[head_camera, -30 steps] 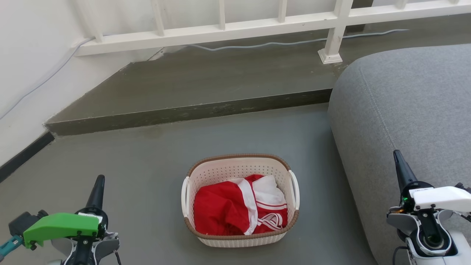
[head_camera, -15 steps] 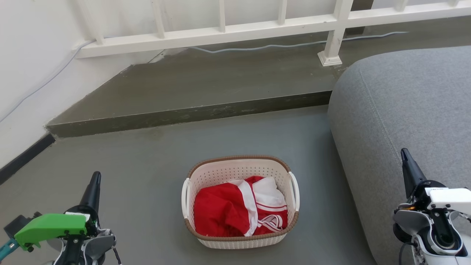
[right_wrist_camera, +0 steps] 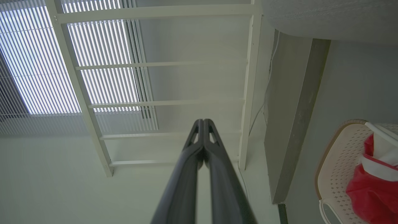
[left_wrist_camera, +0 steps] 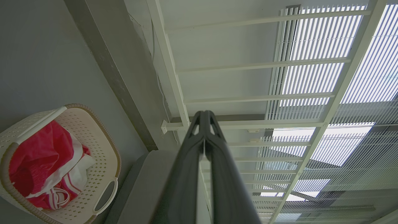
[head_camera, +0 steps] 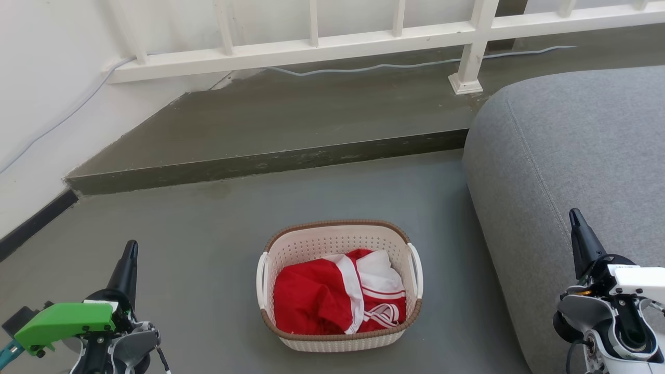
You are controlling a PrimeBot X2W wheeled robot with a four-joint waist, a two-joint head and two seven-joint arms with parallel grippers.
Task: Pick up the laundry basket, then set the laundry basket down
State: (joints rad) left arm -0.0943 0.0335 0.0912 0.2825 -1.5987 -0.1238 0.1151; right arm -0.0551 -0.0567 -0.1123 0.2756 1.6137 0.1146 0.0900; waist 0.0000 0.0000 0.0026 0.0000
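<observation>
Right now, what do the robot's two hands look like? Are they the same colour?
Both are long, dark and pointed, like beaks. The left gripper has a bright green cover with a teal bit beside it; the right gripper has a white cover. Rounded grey parts sit under each, and a thin black cable runs by the left one.

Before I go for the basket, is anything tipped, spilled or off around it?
Nothing stands out. The laundry basket sits upright on the floor, with the red and white clothes inside it and none over the rim. The left gripper and right gripper are shut, one on either side, apart from it.
</observation>
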